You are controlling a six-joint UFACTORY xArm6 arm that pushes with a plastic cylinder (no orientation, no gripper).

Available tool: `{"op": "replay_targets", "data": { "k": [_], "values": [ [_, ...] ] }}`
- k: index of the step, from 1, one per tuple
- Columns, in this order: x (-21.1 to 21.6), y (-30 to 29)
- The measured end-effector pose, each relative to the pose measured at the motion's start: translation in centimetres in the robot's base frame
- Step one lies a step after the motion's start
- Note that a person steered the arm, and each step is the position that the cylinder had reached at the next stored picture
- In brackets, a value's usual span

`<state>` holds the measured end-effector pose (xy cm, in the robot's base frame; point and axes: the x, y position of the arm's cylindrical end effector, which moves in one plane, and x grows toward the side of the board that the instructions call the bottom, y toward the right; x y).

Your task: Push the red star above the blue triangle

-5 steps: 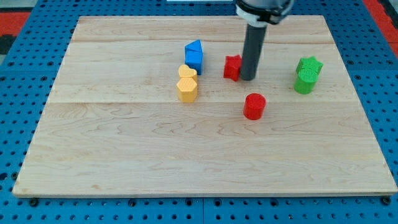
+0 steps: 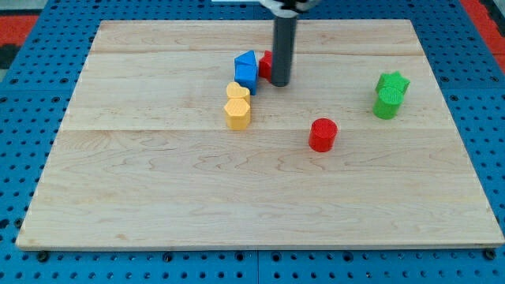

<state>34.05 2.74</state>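
The red star point(image 2: 267, 65) is wedged between my tip point(image 2: 280, 83) and the blue triangle point(image 2: 246, 71), toward the counter's point(image 2: 158, 197) far edge; no gripper is fitted.

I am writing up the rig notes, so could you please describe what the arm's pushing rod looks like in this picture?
It is a straight, smooth cylinder, dark grey to black, of even thickness down its length. My tip ends flat and blunt, just right of the red star, which sits beside the blue triangle. At the view's top the rod joins a wider pale mount with some dark parts. No cables, markings or labels show.
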Motion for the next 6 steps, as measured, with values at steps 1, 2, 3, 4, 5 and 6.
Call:
{"op": "replay_targets", "data": {
  "k": [1, 2, 3, 4, 5, 6],
  "values": [
    [-3.0, -0.2],
    [-5.5, 0.0],
    [-6.5, 1.8],
    [-8.1, 5.3],
    [-11.8, 3.3],
    [-12.2, 0.0]
  ]
}}
